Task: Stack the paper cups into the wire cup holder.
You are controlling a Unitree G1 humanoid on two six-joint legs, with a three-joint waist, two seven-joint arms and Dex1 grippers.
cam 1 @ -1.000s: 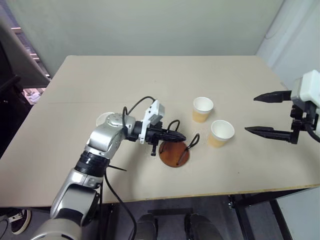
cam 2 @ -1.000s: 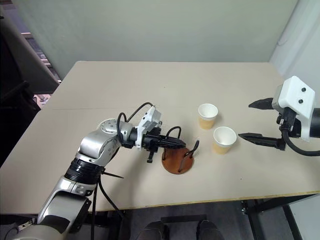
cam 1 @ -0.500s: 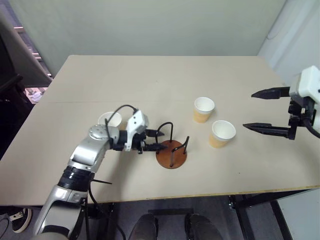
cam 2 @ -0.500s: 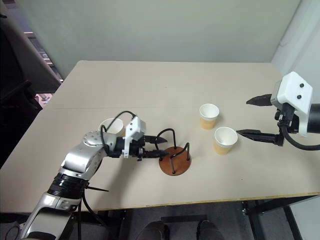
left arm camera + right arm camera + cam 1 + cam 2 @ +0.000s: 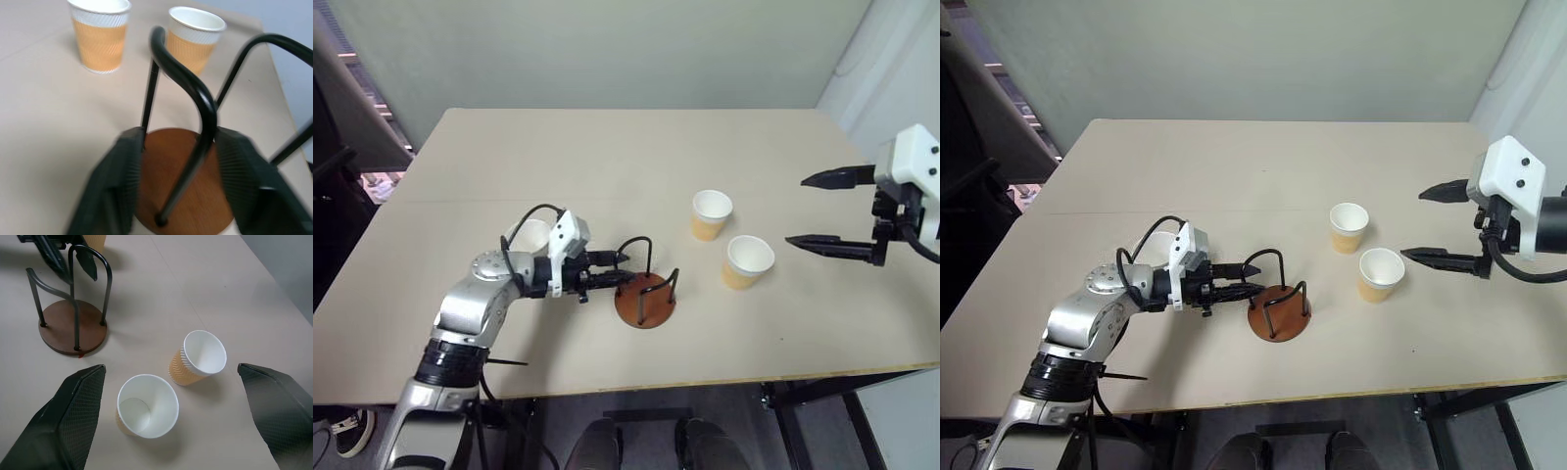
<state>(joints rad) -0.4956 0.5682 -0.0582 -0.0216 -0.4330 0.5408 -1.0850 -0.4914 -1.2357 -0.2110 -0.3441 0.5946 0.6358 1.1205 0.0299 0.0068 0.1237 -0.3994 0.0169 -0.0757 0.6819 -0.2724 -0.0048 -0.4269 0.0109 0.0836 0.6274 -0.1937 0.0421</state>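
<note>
Right wrist view: two upright paper cups [image 5: 147, 406] stand side by side on the table [image 5: 607, 157], between the spread-wide, empty right gripper [image 5: 176, 423]; wire cup holder [image 5: 645, 294] further left, one arch between the left gripper [image 5: 612, 272] fingers, grip unclear.

Left hand [image 5: 1242, 281] low, fingers parted; right hand [image 5: 815, 210] raised, spread wide.

3 paper cups – one [image 5: 711, 214], another [image 5: 747, 261] just beside it, a 3rd [image 5: 530, 235] partly hidden behind the left arm. 1 wire cup holder [image 5: 644, 294] – empty. 1 table [image 5: 636, 157].
</note>
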